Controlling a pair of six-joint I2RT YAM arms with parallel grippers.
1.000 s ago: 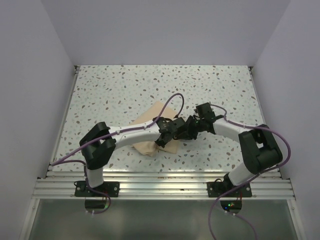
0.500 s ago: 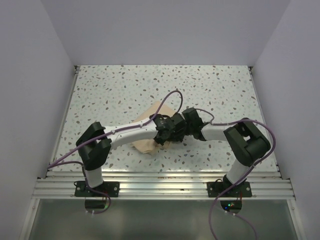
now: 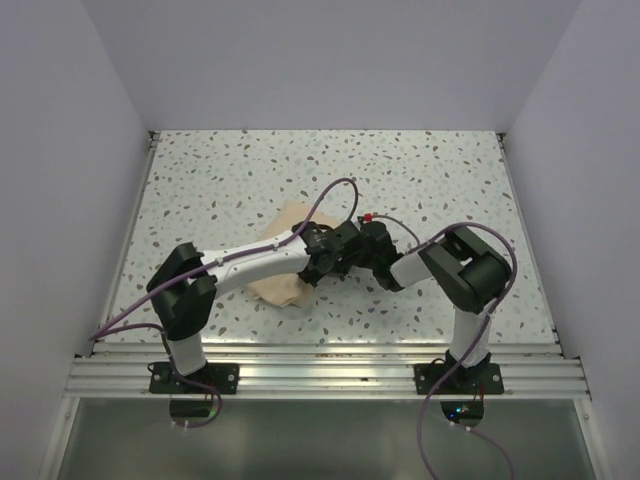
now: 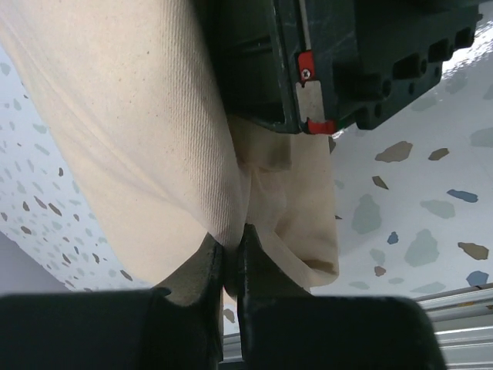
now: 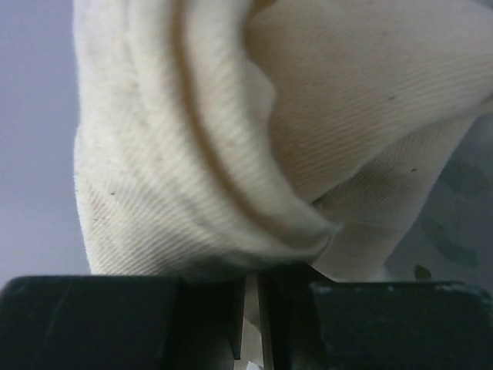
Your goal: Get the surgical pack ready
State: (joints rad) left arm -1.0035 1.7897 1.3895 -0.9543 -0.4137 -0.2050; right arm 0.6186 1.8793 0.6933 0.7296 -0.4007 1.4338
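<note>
The left gripper [image 4: 231, 247] has its two dark fingers pressed nearly together on a fold of the tan-beige folded cloth bundle [image 4: 131, 116], which hangs straight out from the fingertips and fills most of the left wrist view. Just past that fold, on the far side of the bundle from the left fingers, sits the dark housing of the other arm's wrist with a small red tab [image 4: 314, 73], touching the cloth.

The right gripper [image 5: 250, 285] is narrowed to a thin slit. The bundle's rolled, layered edges are bunched right at its tips, and a pale sliver of cloth shows in the slit. From above, both tools meet over the bundle's right end, and the rest of the cloth spreads away under the left arm's forearm.

The bundle lies on a white table top speckled with grey and brown flecks [image 3: 230, 180], near its middle. Plain pale lilac-grey walls [image 3: 330, 60] enclose the table on three sides. A ribbed aluminium rail [image 3: 330, 375] runs along the near edge, on the near side of both tools, and purple cables [image 3: 335, 190] loop above the wrists.
</note>
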